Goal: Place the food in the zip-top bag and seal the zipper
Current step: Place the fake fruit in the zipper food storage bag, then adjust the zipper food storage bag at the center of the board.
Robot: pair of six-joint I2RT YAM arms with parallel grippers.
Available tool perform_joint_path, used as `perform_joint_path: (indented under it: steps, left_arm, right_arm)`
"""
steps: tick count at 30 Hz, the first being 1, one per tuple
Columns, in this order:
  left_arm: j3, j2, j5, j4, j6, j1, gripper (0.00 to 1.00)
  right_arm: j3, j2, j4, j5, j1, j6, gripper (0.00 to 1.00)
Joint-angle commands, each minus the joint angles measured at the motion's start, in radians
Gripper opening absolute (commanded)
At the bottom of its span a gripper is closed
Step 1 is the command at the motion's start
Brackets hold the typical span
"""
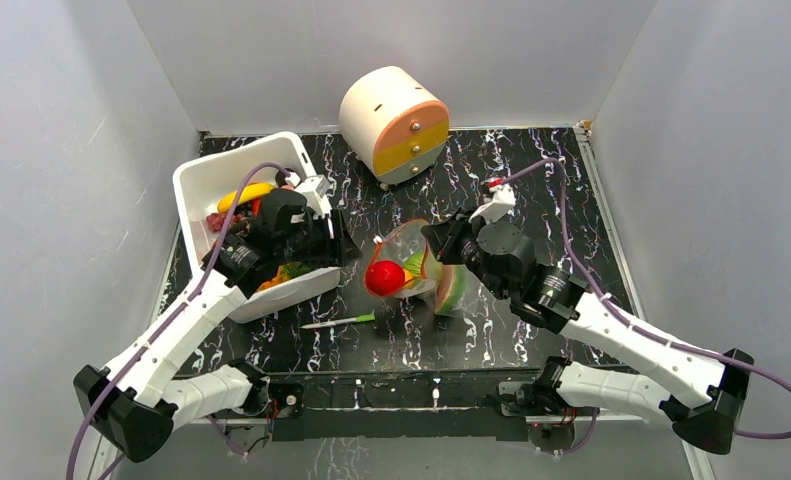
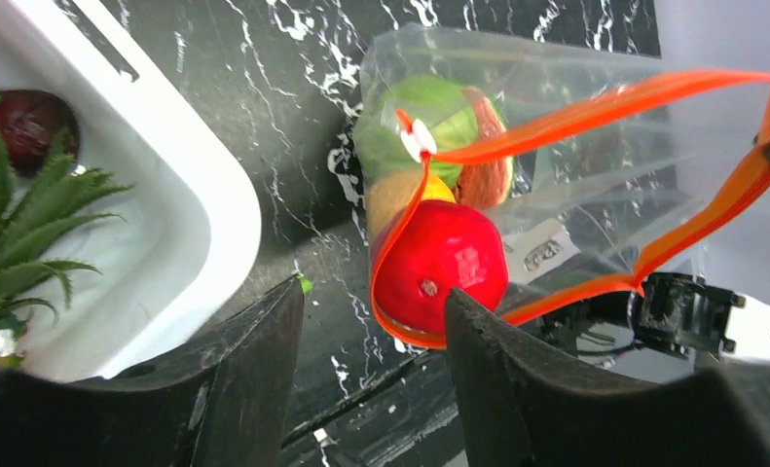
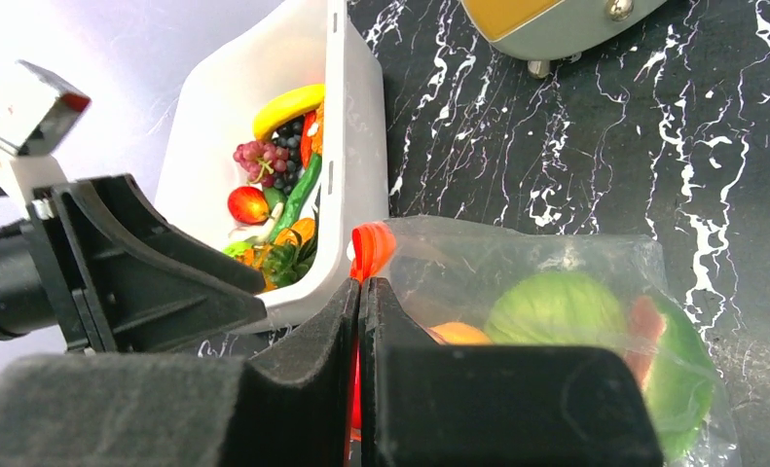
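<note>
Overhead, black marbled tabletop (image 1: pixel 451 340), grey walls (image 1: pixel 61 150), left gripper (image 2: pixel 373 300) parted and empty, right gripper (image 3: pixel 359 287) pinching zipper (image 3: pixel 371 248).

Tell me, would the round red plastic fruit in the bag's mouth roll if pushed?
Probably: the round red plastic fruit looks smooth and glossy, so it may roll or slip. The crinkly clear plastic bag around it looks floppy and would likely give way.

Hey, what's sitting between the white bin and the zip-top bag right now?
Mostly bare tabletop, with a green-tipped pen toward the front: the left wrist view shows it between the white bin and the zip-top bag. The top view shows the left gripper over that gap.
</note>
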Motion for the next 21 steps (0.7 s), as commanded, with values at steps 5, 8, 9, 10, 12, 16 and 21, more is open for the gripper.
perform_joint_path:
  steps: [5, 8, 9, 10, 12, 16, 21]
  left_arm:
    - [-0.140, -0.059, 0.157, 0.060, -0.055, -0.006, 0.45]
    - [-0.154, -0.038, 0.158, 0.079, -0.055, -0.005, 0.43]
    - [-0.158, -0.029, 0.171, 0.096, -0.056, -0.006, 0.43]
    - [-0.165, -0.023, 0.193, 0.116, -0.060, -0.004, 0.43]
    - [-0.183, -0.012, 0.229, 0.161, -0.076, -0.005, 0.42]
    - [-0.215, 0.011, 0.268, 0.241, -0.108, -0.006, 0.40]
    - [-0.235, 0.047, 0.264, 0.283, -0.124, -0.004, 0.37]
  right_arm:
    - [0.034, -0.061, 0.066, 0.064, 0.003, 0.008, 0.00]
    - [0.034, -0.062, 0.068, 0.066, 0.003, 0.009, 0.00]
    - [0.035, -0.059, 0.068, 0.066, 0.003, 0.010, 0.00]
    - [0.036, -0.058, 0.068, 0.064, 0.003, 0.010, 0.00]
    - [0.036, -0.057, 0.069, 0.061, 0.003, 0.012, 0.00]
    - [0.023, -0.070, 0.084, 0.060, 0.003, 0.021, 0.00]
    - [0.016, -0.069, 0.091, 0.057, 0.003, 0.023, 0.00]
